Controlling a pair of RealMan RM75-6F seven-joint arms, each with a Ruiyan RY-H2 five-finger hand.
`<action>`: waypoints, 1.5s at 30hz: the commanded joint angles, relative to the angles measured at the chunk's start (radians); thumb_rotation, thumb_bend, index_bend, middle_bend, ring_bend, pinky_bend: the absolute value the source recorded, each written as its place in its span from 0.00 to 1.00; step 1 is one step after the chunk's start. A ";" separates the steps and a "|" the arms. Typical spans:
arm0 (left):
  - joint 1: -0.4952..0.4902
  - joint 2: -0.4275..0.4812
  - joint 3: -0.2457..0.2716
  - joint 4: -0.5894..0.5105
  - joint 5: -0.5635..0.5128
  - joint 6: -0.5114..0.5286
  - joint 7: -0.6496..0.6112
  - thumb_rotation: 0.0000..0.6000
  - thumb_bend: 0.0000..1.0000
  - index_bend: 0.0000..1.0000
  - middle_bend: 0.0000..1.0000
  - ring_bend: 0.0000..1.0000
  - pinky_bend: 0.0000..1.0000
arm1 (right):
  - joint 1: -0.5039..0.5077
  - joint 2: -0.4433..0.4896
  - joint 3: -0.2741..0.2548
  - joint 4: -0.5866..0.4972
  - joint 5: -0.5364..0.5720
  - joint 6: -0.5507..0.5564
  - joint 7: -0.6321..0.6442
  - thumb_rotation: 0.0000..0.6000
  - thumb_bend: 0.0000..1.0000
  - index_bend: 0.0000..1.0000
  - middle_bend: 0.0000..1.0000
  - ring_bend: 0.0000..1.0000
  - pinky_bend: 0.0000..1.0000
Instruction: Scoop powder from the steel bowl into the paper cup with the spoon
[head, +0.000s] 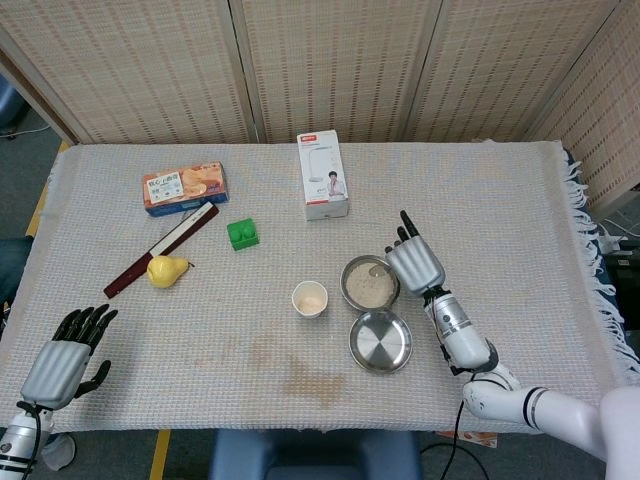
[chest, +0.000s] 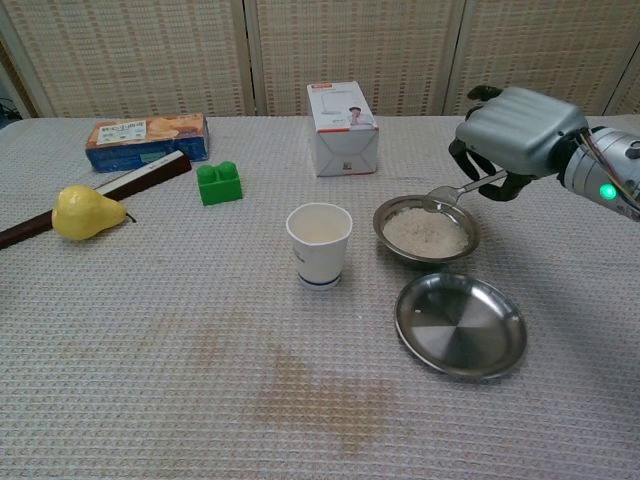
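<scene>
A steel bowl (chest: 396, 206) (head: 352, 273) holding pale powder stands right of the white paper cup (chest: 319, 244) (head: 309, 298). My right hand (chest: 517, 130) (head: 415, 264) hovers over the bowl's right side and grips a metal spoon (chest: 447, 195). The spoon's bowl tilts down just above the powder near the far right rim. In the head view the spoon (head: 378, 268) is mostly hidden by the hand. My left hand (head: 62, 361) hovers at the table's near left corner, fingers apart, holding nothing.
An empty steel dish (chest: 460, 325) (head: 380, 342) lies in front of the powder bowl. Further back stand a white box (chest: 342, 128), a green block (chest: 219, 182), a biscuit box (chest: 146, 140), a dark stick (chest: 100, 197) and a yellow pear (chest: 86, 211).
</scene>
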 joint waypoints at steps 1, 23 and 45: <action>-0.001 -0.001 0.001 0.001 0.000 -0.002 0.000 1.00 0.42 0.00 0.00 0.00 0.07 | 0.031 -0.016 -0.028 0.010 0.018 -0.018 -0.087 1.00 0.35 0.93 0.58 0.22 0.02; 0.002 0.006 0.002 -0.001 0.006 0.011 -0.016 1.00 0.42 0.00 0.00 0.00 0.07 | 0.071 -0.065 -0.079 0.004 0.077 -0.022 -0.166 1.00 0.35 0.93 0.59 0.24 0.02; 0.000 0.004 0.004 -0.003 0.008 0.007 -0.020 1.00 0.42 0.00 0.00 0.00 0.07 | 0.073 0.000 -0.011 -0.112 0.337 -0.102 0.057 1.00 0.35 0.94 0.59 0.24 0.02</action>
